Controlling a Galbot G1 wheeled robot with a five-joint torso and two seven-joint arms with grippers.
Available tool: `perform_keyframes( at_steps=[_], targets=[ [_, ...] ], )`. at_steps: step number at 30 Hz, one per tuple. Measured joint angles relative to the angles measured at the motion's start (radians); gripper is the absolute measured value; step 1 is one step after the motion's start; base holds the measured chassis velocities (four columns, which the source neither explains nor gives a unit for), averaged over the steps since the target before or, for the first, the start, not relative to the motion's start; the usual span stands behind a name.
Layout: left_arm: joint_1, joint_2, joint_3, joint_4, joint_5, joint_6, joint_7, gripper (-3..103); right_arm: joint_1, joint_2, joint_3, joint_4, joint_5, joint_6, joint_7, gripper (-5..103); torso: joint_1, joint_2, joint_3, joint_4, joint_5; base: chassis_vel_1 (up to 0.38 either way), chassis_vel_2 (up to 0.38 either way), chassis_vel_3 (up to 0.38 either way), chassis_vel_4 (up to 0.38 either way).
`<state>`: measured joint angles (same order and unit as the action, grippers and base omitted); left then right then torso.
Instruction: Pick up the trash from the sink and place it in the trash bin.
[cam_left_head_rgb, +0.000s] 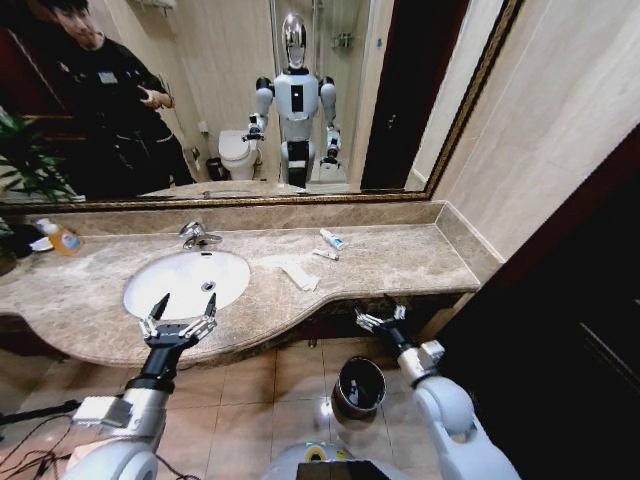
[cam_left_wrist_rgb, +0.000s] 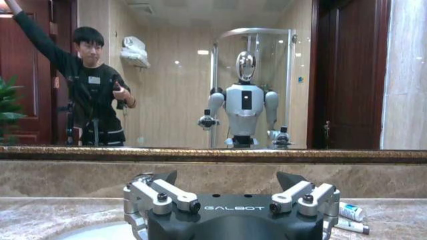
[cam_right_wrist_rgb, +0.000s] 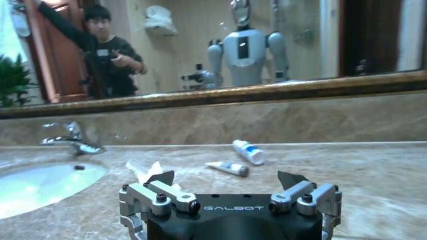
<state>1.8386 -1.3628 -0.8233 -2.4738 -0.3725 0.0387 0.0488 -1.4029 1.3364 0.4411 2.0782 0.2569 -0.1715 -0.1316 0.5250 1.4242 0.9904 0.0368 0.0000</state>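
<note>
We are at the start of the job, by our reading: both arms are raised in front of the counter and nothing has been picked up yet. Our left gripper (cam_left_head_rgb: 180, 316) hovers at the front edge of the marble surround, at about 6 o'clock from the sink (cam_left_head_rgb: 150, 292), its fingers spread wide apart and empty. Our right gripper (cam_left_head_rgb: 381, 320) hangs just off the counter's front edge, further right, fingers likewise apart with nothing between them; in the right wrist view the gripper (cam_right_wrist_rgb: 227, 181) faces the litter directly. The trash lies on the marble, not in the basin: a flat white paper wrapper (cam_left_head_rgb: 299, 276) just beside the sink's rim at about 3 o'clock from it, and two little white tubes beyond, at 1 o'clock from the wrapper, the larger tube with blue print (cam_left_head_rgb: 332, 239) towards the mirror and the slimmer tube (cam_left_head_rgb: 325, 254) close in front of it, the two near each other but apart. The trash bin (cam_left_head_rgb: 359, 387) stands on the floor below the counter, at roughly 7 o'clock from the right gripper. A soap bottle (cam_left_head_rgb: 61, 237) with orange liquid stands at the far left and is no part of this. We judge the next move calls for a reach over the counter edge to the wrapper or the tubes, then a low, flat pinch, since these pieces lie thin against the stone.
</note>
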Motion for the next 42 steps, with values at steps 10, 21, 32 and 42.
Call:
perform_keyframes(
  at_steps=[10, 21, 32, 42],
  targets=[
    [0.0, 0.0, 0.0, 0.0, 0.0, 0.0, 0.0, 100, 0.273, -0.024, -0.14, -0.189, 0.018, -0.085, -0.009, 100, 0.0, 0.0, 0.0, 0.0001, -0.0002, 0.0, 0.0, 0.0, 0.0],
    [0.0, 0.0, 0.0, 0.0, 0.0, 0.0, 0.0, 100, 0.454, 0.019, -0.252, -0.384, 0.128, -0.196, 0.016, 100, 0.0, 0.0, 0.0, 0.0001, -0.0002, 0.0, 0.0, 0.0, 0.0],
    [0.0, 0.0, 0.0, 0.0, 0.0, 0.0, 0.0, 100, 0.467, 0.026, -0.25, -0.436, 0.159, -0.208, 0.029, 99, 0.0, 0.0, 0.0, 0.0, -0.0002, 0.0, 0.0, 0.0, 0.0],
    [0.0, 0.0, 0.0, 0.0, 0.0, 0.0, 0.0, 100, 0.461, 0.036, -0.249, -0.433, 0.154, -0.203, 0.01, 65, 0.0, 0.0, 0.0, 0.0, -0.0001, 0.0, 0.0, 0.0, 0.0]
  ],
)
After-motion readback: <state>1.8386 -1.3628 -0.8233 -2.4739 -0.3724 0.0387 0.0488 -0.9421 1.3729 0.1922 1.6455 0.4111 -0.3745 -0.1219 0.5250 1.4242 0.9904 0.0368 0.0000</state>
